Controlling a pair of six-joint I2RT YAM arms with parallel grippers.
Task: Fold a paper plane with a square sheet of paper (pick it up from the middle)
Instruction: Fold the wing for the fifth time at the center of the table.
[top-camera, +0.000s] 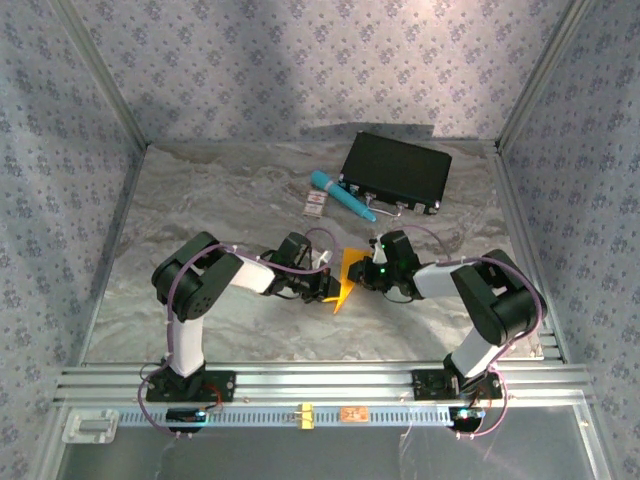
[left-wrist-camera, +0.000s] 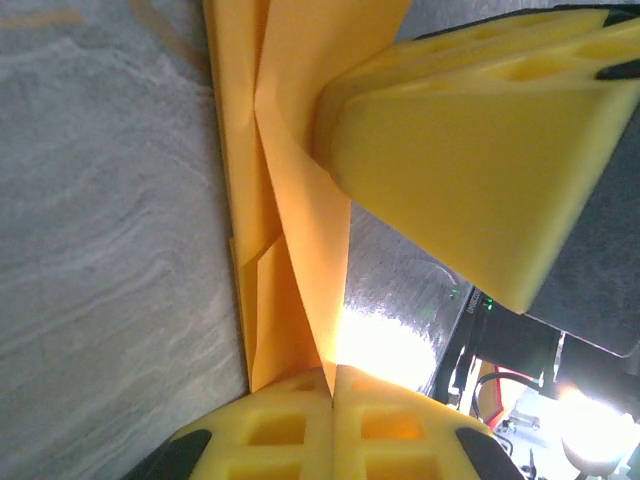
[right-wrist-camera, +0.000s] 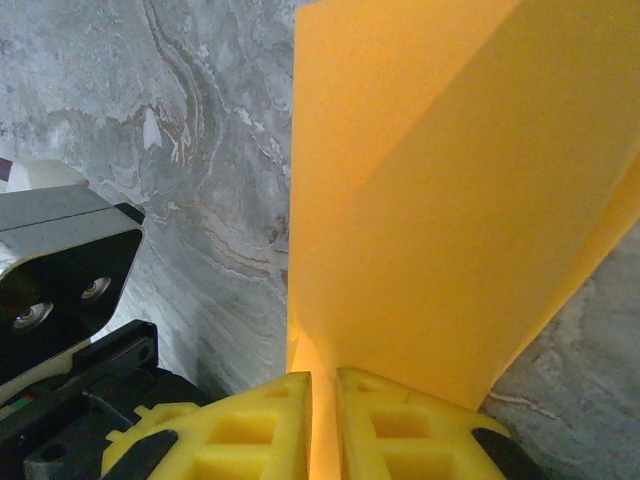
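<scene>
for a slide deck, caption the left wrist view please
Left gripper and right gripper both pinch the creased square sheet of paper.

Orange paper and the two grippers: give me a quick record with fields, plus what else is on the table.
orange paper: creased with folds, pinched between both grippers
left gripper: shut on the paper
right gripper: shut on the paper
table: grey marbled top
farther back: black case, teal pen, white-and-red card
</scene>
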